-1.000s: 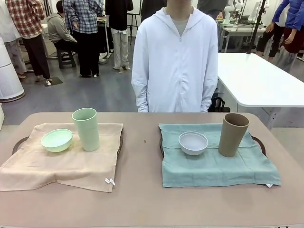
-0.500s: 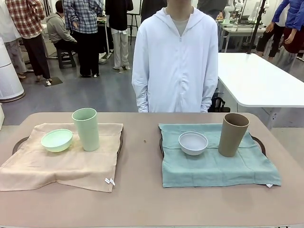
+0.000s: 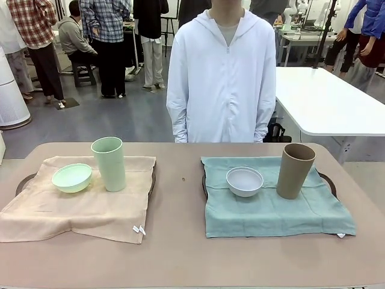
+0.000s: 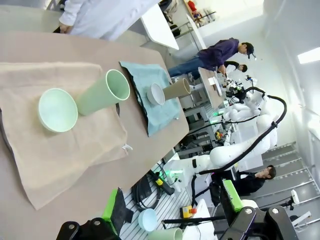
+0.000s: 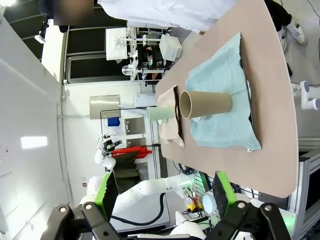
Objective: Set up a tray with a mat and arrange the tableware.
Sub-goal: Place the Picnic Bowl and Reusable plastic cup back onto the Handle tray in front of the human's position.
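Both end effectors, left (image 4: 172, 212) and right (image 5: 162, 192), hung spread and empty off the bench (image 3: 180, 253) while I judged the tall brown cup (image 3: 295, 170) on the teal mat (image 3: 271, 211) likeliest to topple if clipped.

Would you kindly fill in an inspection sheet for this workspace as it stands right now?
Surface: tan table, bare down the middle.
Job's things: beige mat over a dark tray on the left, with a green bowl and an upright green cup; teal mat over a second tray on the right, with a white bowl and an upright brown cup.
Clutter: a small dark speck between the mats.
Grippers: left gripper open, holding nothing; right gripper open, holding nothing; both back from the table.
Cables: nothing seen on the table.
Surroundings: a person in a white hoodie at the far edge; a white table behind.
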Available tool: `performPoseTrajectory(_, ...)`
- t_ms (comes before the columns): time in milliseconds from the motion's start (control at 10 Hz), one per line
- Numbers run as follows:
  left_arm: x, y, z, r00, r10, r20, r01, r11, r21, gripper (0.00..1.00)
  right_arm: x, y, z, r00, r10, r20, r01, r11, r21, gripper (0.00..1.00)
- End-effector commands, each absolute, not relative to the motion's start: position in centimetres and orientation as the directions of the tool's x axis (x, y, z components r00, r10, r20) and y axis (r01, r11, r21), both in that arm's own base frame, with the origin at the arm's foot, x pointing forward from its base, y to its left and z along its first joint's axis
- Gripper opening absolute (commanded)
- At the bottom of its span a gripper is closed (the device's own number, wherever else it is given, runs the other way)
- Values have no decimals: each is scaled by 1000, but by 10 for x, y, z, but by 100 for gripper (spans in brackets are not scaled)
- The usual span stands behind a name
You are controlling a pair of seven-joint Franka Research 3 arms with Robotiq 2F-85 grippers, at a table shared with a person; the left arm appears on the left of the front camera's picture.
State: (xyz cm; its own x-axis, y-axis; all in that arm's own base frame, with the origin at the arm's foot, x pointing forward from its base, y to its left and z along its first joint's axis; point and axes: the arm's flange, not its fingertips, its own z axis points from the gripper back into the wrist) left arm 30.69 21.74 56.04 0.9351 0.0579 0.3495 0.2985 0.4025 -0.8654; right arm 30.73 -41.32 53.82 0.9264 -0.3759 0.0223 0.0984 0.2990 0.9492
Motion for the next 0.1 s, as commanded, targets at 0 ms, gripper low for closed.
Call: performPoseTrajectory(0,304,221,561,937,40,348,301,413,-860,100,305,-413,535,926,-375,34,87,299,950,100)
